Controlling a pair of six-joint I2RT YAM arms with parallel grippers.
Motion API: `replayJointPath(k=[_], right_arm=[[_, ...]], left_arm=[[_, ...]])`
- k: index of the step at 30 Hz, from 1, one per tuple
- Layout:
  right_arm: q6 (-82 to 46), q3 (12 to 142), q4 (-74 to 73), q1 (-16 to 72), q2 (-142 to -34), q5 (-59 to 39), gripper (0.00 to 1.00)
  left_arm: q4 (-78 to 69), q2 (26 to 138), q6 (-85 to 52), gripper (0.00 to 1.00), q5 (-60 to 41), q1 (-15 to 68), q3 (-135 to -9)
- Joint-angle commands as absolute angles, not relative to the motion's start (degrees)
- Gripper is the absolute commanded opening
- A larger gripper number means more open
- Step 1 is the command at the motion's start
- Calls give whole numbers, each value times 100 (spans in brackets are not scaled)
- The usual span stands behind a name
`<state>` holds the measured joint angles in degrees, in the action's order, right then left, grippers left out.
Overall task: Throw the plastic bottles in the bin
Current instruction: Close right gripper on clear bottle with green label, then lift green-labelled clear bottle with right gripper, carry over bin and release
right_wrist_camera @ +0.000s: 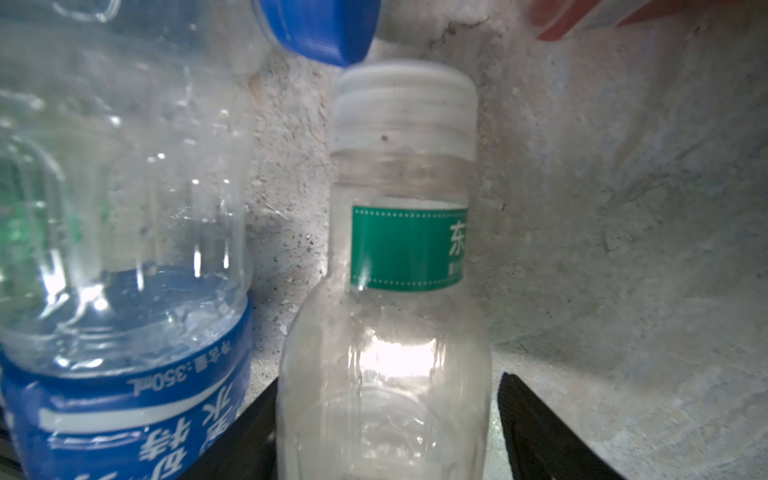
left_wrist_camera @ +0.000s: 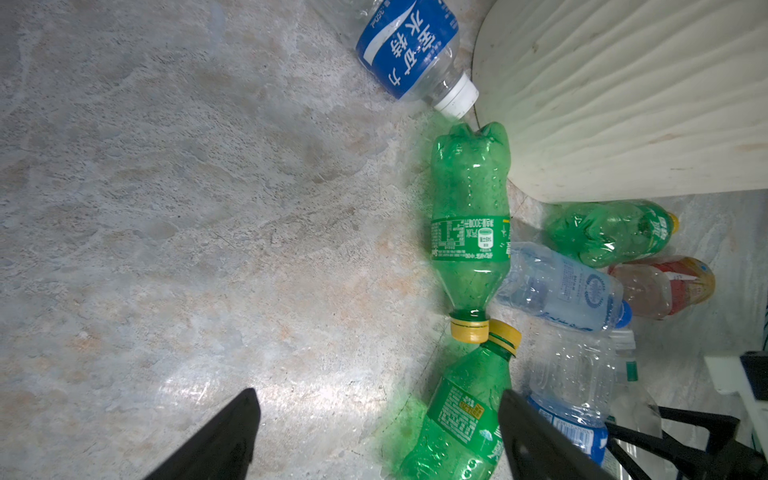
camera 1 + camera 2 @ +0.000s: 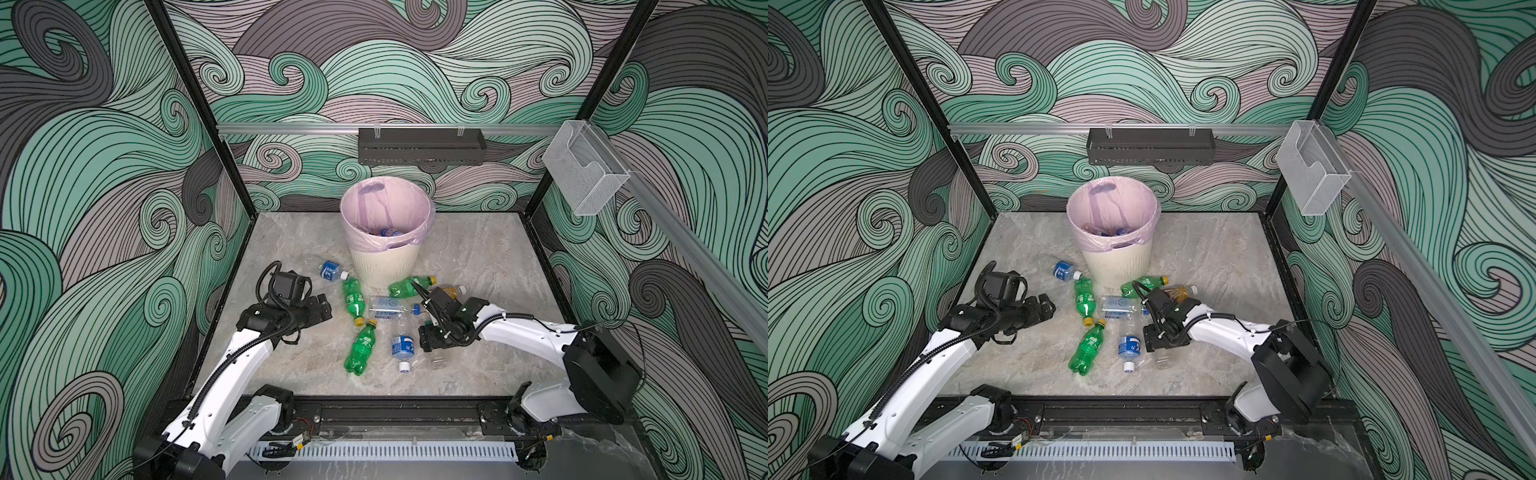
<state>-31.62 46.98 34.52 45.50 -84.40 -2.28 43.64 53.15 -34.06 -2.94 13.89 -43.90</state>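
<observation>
The cream ribbed bin [image 3: 386, 268] with a pink liner stands at the back middle and holds some bottles [image 3: 390, 232]. Several plastic bottles lie in front of it: green ones [image 3: 353, 297] [image 3: 361, 349] [image 3: 409, 286], blue-labelled clear ones [image 3: 330, 270] [image 3: 402, 345] [image 3: 388, 308] and an orange one [image 3: 451, 291]. My right gripper [image 1: 388, 380] straddles a clear bottle with a green label and white cap [image 1: 399, 249] lying on the table. One finger touches it and a thin gap shows at the other [image 1: 532, 415]. My left gripper [image 3: 324, 309] hovers open left of the pile, a green bottle [image 2: 461, 419] beside one finger.
A black perforated tray [image 3: 419, 145] hangs on the back rail. A white mesh box [image 3: 586, 166] is mounted on the right rail. Black frame posts bound the marble table [image 3: 478, 257]. The arm bases sit along the front edge.
</observation>
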Motion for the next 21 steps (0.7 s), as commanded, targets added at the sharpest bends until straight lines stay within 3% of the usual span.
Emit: replayJointPath(k=[1,9,21], right_arm=[[-3200,4856,3663,4581,-8505,35,74],[-3087,5026,3883,4596,-8474,150,57],[-3085,4807,3616,4424,-7287,8,49]], left_arm=[[4351,5316,-3387,92,-150,1345,-4386],[4387,5234,-3401,92,-114,1345,-4273],[4155,5369,-3402,92,-278,1345,-4254]])
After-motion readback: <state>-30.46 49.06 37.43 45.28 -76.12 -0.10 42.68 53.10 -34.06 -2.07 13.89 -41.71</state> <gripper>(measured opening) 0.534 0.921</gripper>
